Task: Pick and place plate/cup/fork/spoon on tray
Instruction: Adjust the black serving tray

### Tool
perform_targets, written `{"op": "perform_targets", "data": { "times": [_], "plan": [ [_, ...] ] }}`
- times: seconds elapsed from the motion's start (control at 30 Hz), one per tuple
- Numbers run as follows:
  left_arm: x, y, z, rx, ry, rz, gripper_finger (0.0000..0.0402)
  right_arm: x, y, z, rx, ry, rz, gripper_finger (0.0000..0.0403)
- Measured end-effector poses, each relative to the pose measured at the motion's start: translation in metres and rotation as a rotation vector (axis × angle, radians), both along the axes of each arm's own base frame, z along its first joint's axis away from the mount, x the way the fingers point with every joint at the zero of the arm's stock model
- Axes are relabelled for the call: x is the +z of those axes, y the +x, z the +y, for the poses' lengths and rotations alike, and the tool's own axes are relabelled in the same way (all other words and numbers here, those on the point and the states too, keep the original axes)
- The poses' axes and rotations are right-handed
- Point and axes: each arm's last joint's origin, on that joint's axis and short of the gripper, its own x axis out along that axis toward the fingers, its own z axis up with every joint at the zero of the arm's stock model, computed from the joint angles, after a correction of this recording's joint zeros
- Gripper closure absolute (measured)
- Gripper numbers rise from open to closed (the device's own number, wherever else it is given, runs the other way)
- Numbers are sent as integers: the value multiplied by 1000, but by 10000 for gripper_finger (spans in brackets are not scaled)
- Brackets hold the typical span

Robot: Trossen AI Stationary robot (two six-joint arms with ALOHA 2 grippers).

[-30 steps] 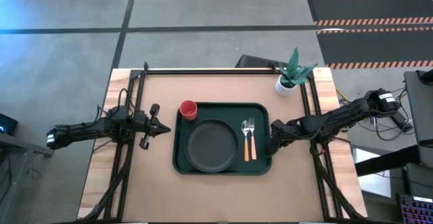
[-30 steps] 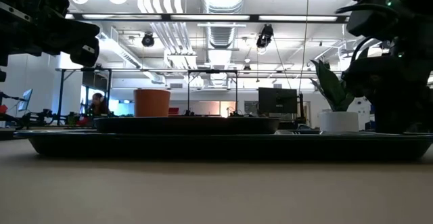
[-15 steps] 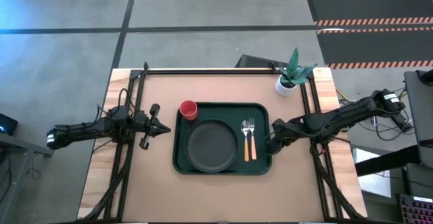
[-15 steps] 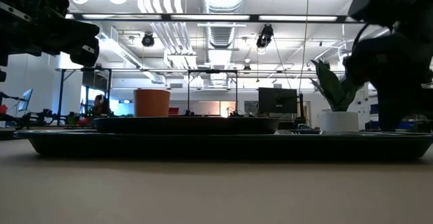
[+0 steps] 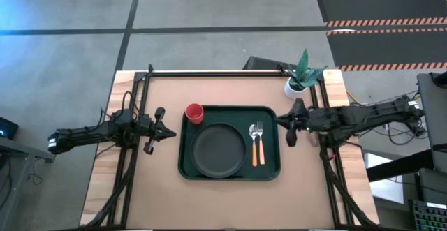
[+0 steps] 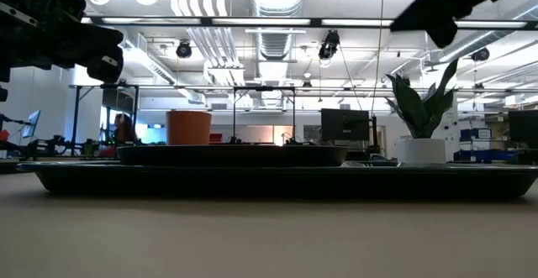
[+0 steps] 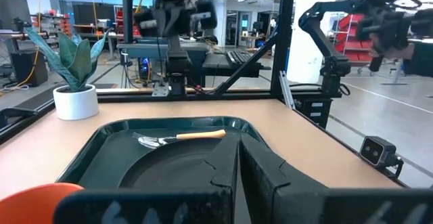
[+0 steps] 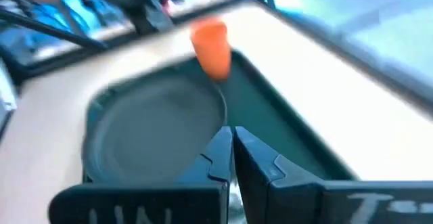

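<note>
The dark green tray (image 5: 269, 119) lies mid-table. On it rest the dark plate (image 5: 219, 149), the red cup (image 5: 194, 112) at its far left corner, and the spoon (image 5: 253, 147) and fork (image 5: 260, 146) side by side, right of the plate. My left gripper (image 5: 171, 131) hovers shut just left of the tray, pointing level at it; its wrist view shows the shut fingers (image 7: 238, 176) before the plate (image 7: 176, 170). My right gripper (image 5: 281, 121) is shut and raised over the tray's right edge, empty; its blurred wrist view looks down on plate (image 8: 155, 129) and cup (image 8: 211, 45).
A white pot with a green plant (image 5: 297, 84) stands at the far right, close behind my right arm. Black frame rails (image 5: 133, 161) run along both table sides. Bare tabletop lies near the front edge (image 5: 223, 203). The low view shows the tray (image 6: 277, 180) edge-on.
My right gripper has risen from low beside the tray's right edge, drifting toward the far edge and tilting up to point more level, still shut and empty. In the low view it has climbed to the picture's top. The tray's things have not moved.
</note>
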Motion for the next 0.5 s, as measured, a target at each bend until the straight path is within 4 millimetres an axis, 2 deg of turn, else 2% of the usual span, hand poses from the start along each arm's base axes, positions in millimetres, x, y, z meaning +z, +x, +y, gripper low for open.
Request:
{"op": "perform_targets", "data": {
  "times": [0.1,0.27,0.37,0.5],
  "plan": [
    [0,0,0,0,1,1,402,7,-9,-1,50,-68,-66,394],
    [0,0,0,0,1,0,402,9,-21,-3,55,-75,-110,394],
    [0,0,0,0,1,0,402,-2,-23,-3,35,-33,-86,394],
    [0,0,0,1,2,0,402,-28,-26,-5,-74,115,8,394]
  ]
}}
